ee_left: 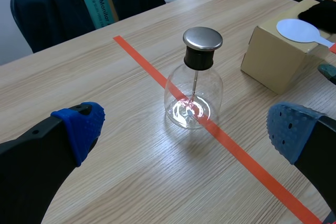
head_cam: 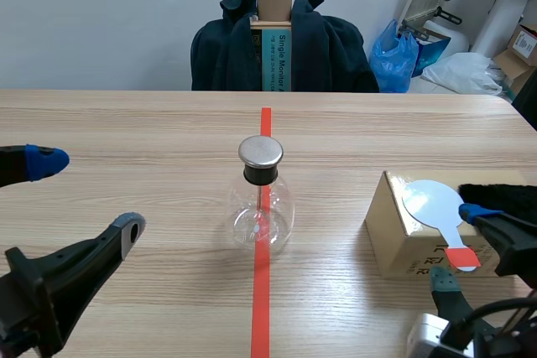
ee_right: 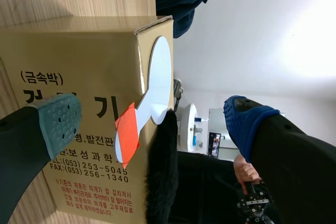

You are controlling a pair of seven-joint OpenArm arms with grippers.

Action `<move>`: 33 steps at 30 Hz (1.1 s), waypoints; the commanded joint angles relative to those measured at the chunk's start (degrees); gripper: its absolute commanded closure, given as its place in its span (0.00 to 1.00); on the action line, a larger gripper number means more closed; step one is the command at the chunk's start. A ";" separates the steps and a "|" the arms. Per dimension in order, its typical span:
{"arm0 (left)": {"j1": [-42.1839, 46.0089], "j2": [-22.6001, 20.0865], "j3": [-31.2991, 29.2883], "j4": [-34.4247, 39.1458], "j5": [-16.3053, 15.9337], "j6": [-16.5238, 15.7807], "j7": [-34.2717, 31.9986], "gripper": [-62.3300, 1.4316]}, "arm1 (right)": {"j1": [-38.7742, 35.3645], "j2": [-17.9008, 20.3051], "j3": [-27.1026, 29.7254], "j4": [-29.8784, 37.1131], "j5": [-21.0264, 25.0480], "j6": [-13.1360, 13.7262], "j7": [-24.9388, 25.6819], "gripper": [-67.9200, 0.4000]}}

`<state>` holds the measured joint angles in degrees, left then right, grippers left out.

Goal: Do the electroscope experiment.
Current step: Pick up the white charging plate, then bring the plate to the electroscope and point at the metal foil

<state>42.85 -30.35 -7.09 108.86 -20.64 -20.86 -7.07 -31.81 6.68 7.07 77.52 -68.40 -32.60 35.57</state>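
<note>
Your right gripper [ee_right: 151, 123], fingers spread, frames the orange-taped handle [ee_right: 127, 129] of the thin, flat white paddle [ee_right: 160, 74] on the cardboard box [ee_right: 73, 56], beside the black fur [ee_right: 160, 182]. Pinch that overhanging handle squarely. The electroscope [head_cam: 262, 207], a smooth round glass flask with a metal cap [head_cam: 261, 152], stands mid-table before your left gripper [ee_left: 186, 129], which is likewise spread.

One glass electroscope [head_cam: 261, 199], one cardboard box [head_cam: 409, 251], one white paddle [head_cam: 430, 201], one black fur piece [head_cam: 508, 193]
</note>
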 commanded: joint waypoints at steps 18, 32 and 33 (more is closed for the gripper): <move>-0.17 -0.15 0.04 1.33 -0.57 0.11 -0.81 0.00 | -0.09 0.63 0.42 1.33 0.22 -2.19 -3.48 0.57; -0.17 -0.15 0.04 1.33 -0.57 0.11 -0.55 0.76 | -0.09 0.63 0.52 1.33 0.22 -2.19 -4.35 0.98; -0.17 -0.15 0.02 1.33 -0.57 0.13 -0.44 0.84 | -0.09 0.63 0.52 1.33 0.22 -2.19 -4.35 0.98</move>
<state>42.85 -30.35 -7.09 108.86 -20.64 -20.86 -7.03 -31.81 6.68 7.05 77.52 -68.40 -34.11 31.44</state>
